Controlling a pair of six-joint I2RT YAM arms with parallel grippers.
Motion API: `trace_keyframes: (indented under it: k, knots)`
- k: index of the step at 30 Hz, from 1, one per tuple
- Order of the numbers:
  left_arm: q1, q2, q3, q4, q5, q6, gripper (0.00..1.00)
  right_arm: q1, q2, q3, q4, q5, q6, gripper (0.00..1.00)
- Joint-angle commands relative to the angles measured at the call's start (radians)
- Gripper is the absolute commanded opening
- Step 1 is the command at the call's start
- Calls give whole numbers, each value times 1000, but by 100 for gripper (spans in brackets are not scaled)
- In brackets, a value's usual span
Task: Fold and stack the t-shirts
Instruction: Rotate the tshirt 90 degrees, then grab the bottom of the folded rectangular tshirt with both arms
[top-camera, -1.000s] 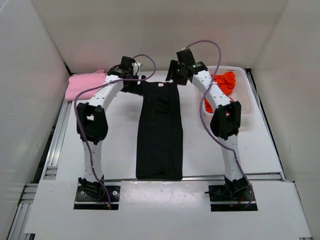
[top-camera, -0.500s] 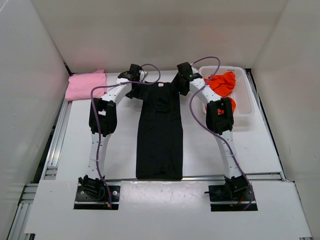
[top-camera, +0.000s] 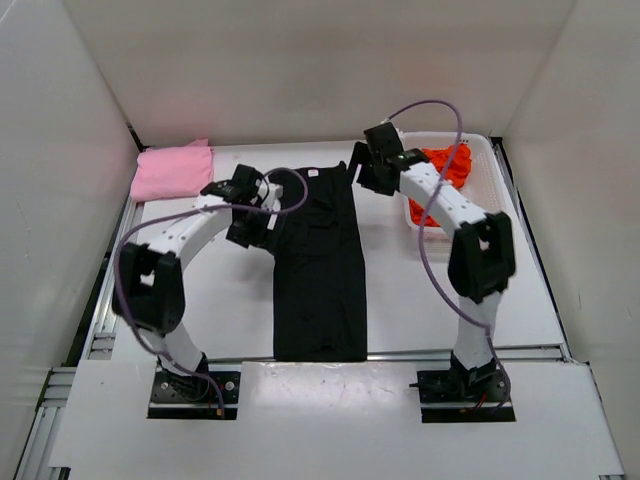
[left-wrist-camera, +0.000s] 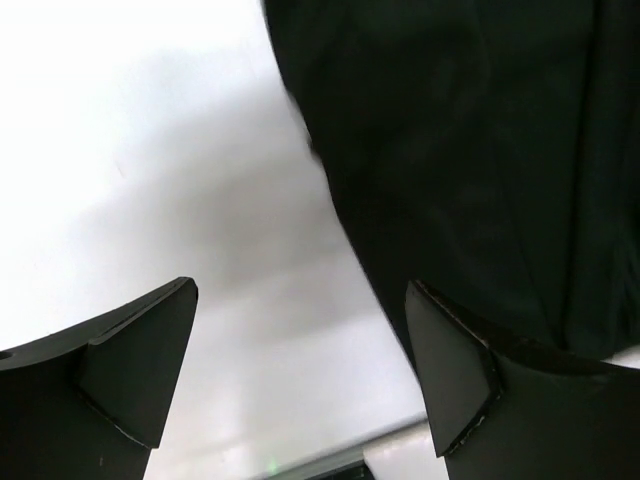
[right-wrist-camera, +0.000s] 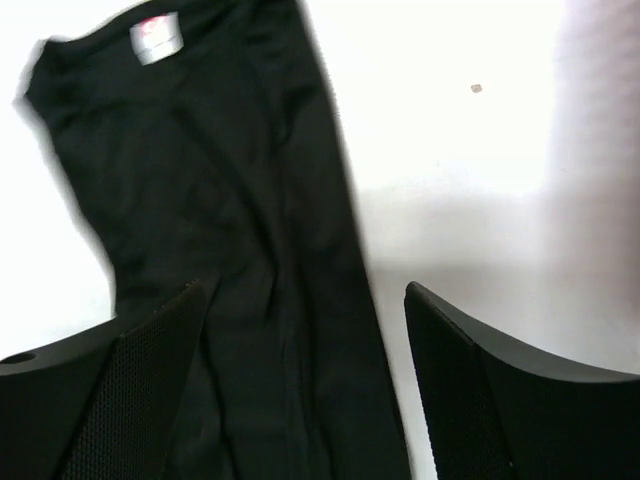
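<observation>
The left gripper (left-wrist-camera: 300, 372) hung with its jaws spread wide and nothing between them, pointing down at the white table (left-wrist-camera: 150, 150). The long edge of the black t-shirt (left-wrist-camera: 470, 150) lay just beside one finger. The left arm was bent sharply at the elbow, its forearm reaching inward toward the shirt. The right gripper (right-wrist-camera: 305, 385), likewise parted and empty, hovered over the shirt's collar end, with the neck label (right-wrist-camera: 155, 40) ahead of its fingers. Its arm arched high, elbow out to the right. The black shirt lay as a long strip between both arms. The pink t-shirt (top-camera: 172, 172) lay folded beyond and left of the left gripper. The orange t-shirt (top-camera: 447, 165) sat in a white basket (top-camera: 492, 205) just right of the right gripper.
</observation>
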Motion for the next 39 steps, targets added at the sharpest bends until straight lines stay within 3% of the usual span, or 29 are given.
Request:
trace_keyframes:
  k: [1, 4, 6, 8, 11, 13, 17, 22, 24, 29, 35, 39]
  knots:
    - [-12, -144, -113, -50, 9, 0, 95, 53, -201, -135, 6, 67, -125, 85]
    - [-41, -252, -158, -116, 16, 0, 97, 103, -331, -308, -44, -11, -191, 87]
    - [-104, -298, -181, -231, 70, 0, 97, 125, -429, -417, -69, -148, -182, 87]
    - [-167, -330, -262, -278, 110, 0, 97, 148, -552, -623, -69, -235, -132, 86]
    - [-331, -405, -400, -260, 110, 0, 97, 194, -732, -879, -23, -272, -63, 85]
    - [-461, -448, -472, -190, 18, 0, 97, 251, -810, -1018, 28, -272, 12, 85]
    - [-559, -417, -539, -107, -36, 0, 98, 376, -920, -1145, 63, -296, 101, 84]
    - [-563, -380, -562, 14, -185, 0, 98, 498, -979, -1219, 63, -177, 218, 84]
    - [-515, -379, -542, 14, -157, 0, 97, 508, -988, -1231, 63, -168, 241, 82]
    - [-550, -392, -523, -61, -45, 0, 97, 508, -921, -1231, 53, -192, 246, 81]
    - [-592, -309, -523, 1, -77, 0, 97, 518, -818, -1170, 53, -258, 186, 72]
    - [-644, -309, -523, 10, -77, 0, 91, 527, -818, -1200, 72, -284, 203, 70]
